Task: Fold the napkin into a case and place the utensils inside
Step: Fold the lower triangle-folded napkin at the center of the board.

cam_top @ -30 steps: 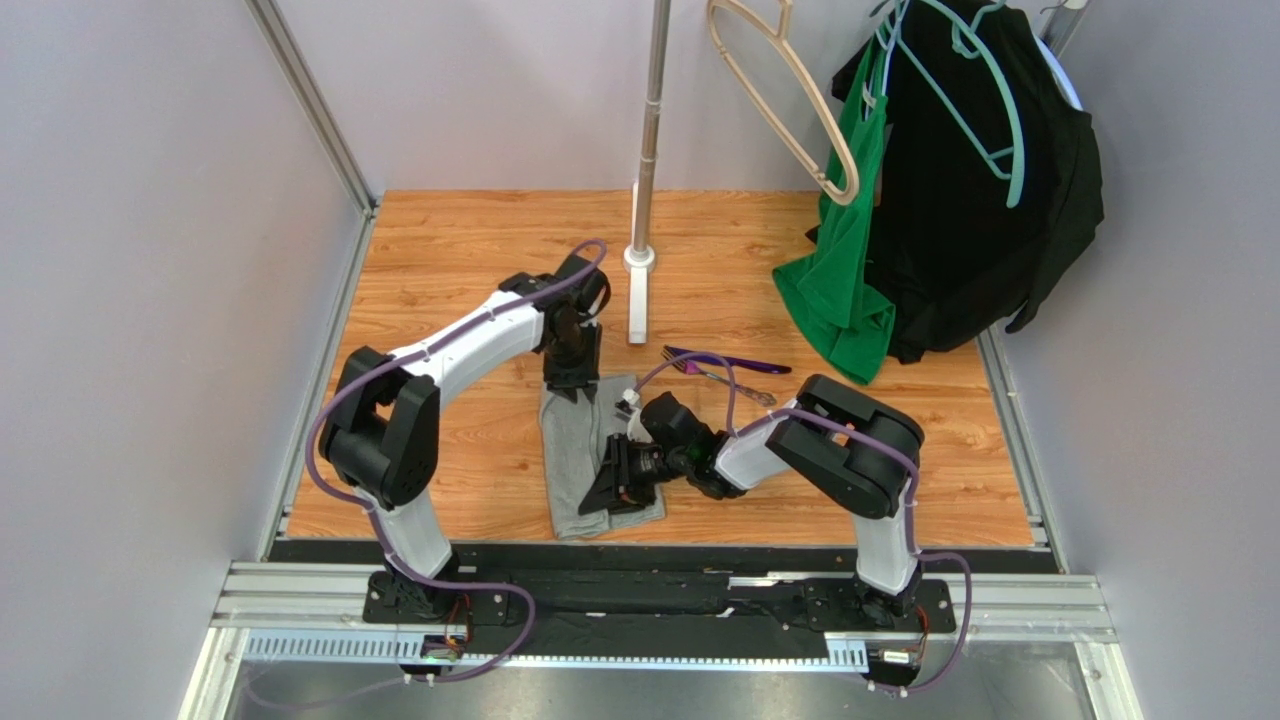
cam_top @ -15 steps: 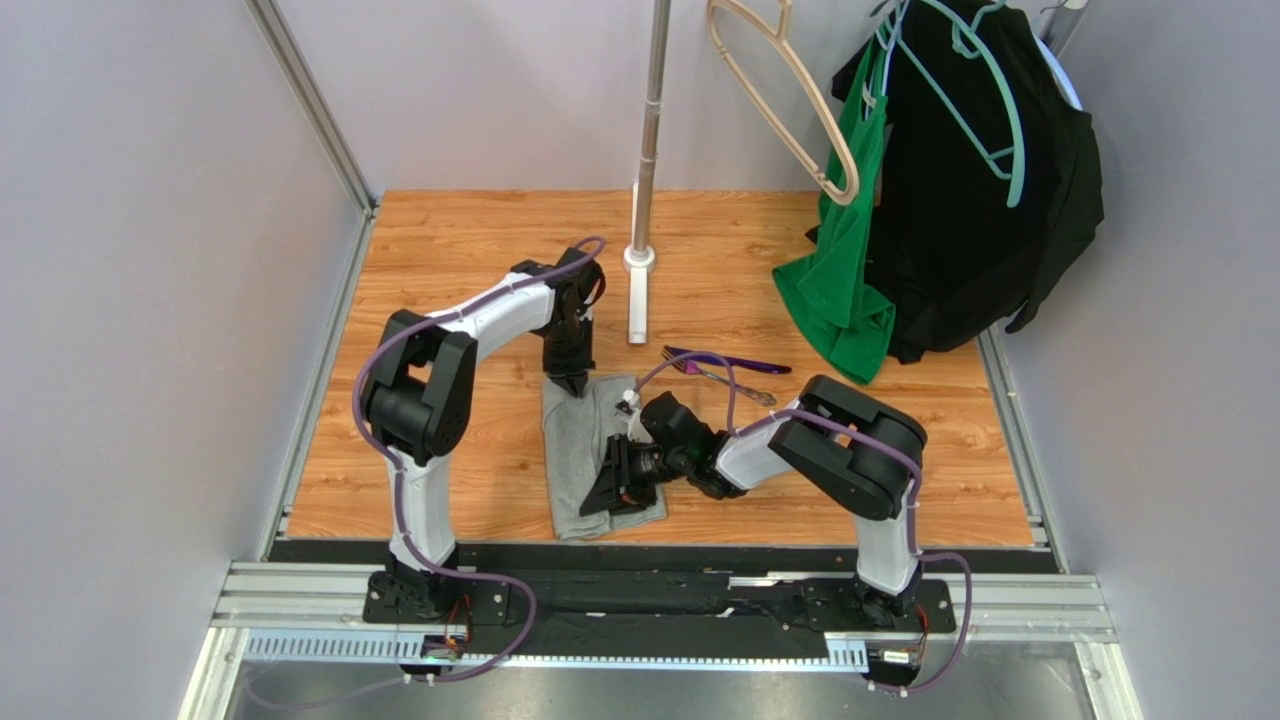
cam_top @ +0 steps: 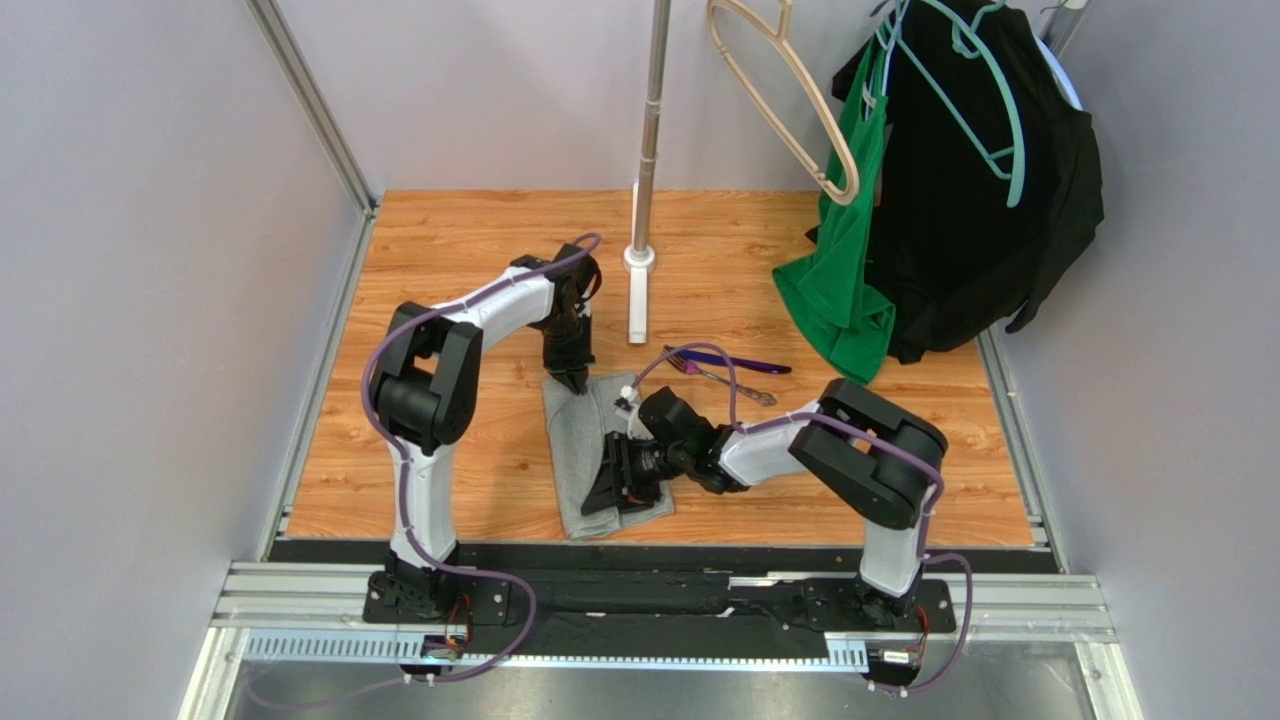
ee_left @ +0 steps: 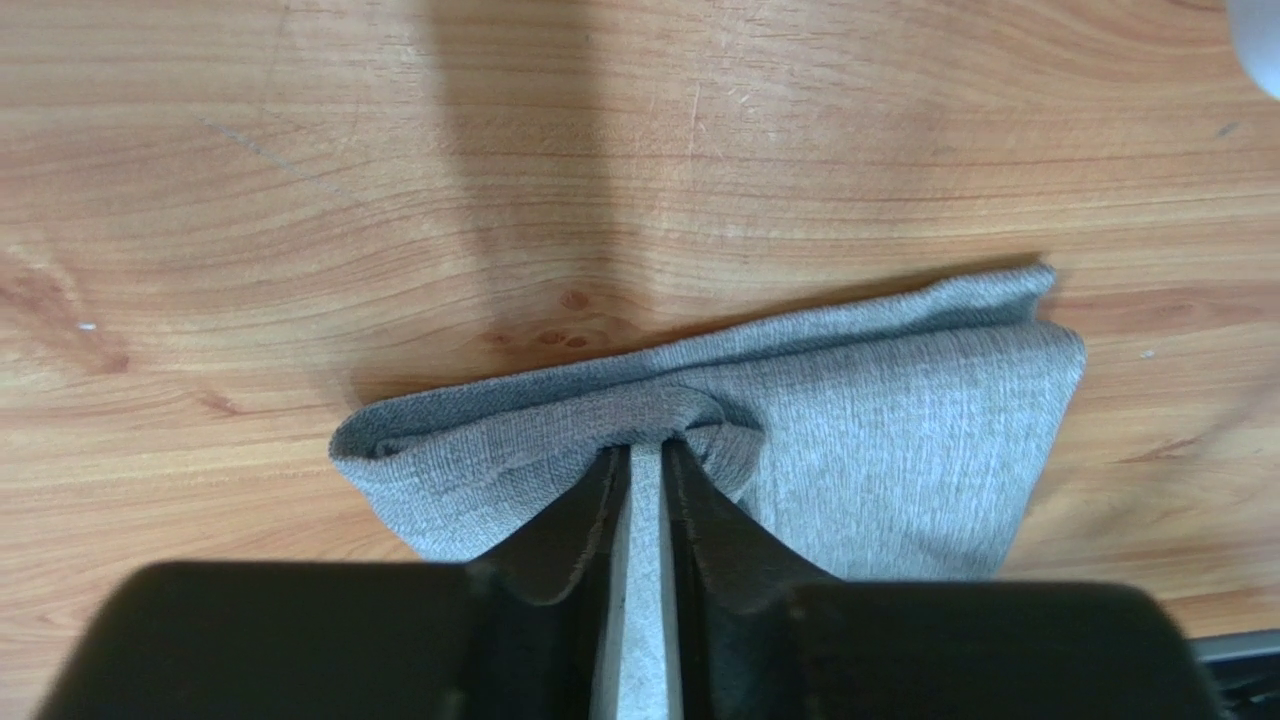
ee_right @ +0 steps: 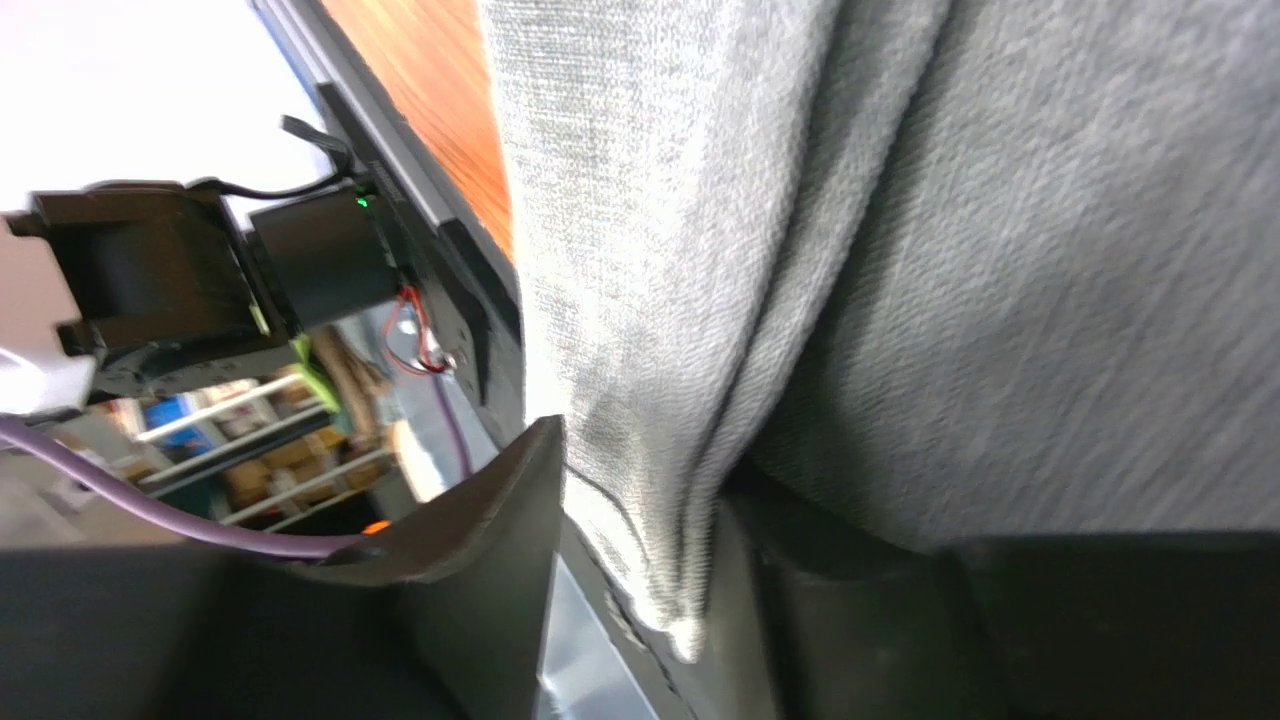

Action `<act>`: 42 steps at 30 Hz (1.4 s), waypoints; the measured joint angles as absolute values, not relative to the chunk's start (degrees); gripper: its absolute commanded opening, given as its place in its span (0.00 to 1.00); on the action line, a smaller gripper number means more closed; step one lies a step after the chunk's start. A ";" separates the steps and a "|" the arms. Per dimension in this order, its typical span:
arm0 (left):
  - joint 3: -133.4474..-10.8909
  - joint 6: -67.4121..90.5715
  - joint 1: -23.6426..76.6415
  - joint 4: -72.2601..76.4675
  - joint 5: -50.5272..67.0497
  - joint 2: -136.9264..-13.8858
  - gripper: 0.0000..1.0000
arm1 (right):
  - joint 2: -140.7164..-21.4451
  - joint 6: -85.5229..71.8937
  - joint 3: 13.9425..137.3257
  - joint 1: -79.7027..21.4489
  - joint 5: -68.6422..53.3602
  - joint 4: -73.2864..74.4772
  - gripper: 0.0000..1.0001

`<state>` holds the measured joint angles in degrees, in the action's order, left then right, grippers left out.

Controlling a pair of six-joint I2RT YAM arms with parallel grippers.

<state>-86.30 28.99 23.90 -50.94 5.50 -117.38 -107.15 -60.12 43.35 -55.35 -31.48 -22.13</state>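
Wood surface [cam_top: 451, 255], frame centre: napkin [cam_top: 579, 465] lies as folded strip. L claw [ee_left: 643, 488] just pinched its upper end; R claw [cam_top: 619, 480] easing apart round lower edge. Regrip for next fold; utensils [cam_top: 724, 365] wait upper right.

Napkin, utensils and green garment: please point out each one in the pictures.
napkin [ee_left: 902, 435], left wrist view, on the flat grey top layer.
utensils [cam_top: 766, 366], top external view, on the dark purple piece.
green garment [cam_top: 842, 285], top external view, on its lower hanging part.

Pole [cam_top: 648, 135] stands beyond napkin [cam_top: 576, 468] (bare tabletop [cam_top: 436, 240] leftward).
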 measured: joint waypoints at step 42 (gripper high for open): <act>-84.64 33.74 22.02 -50.61 17.06 -118.93 0.02 | -98.78 -34.65 45.43 -50.22 -28.95 3.36 0.06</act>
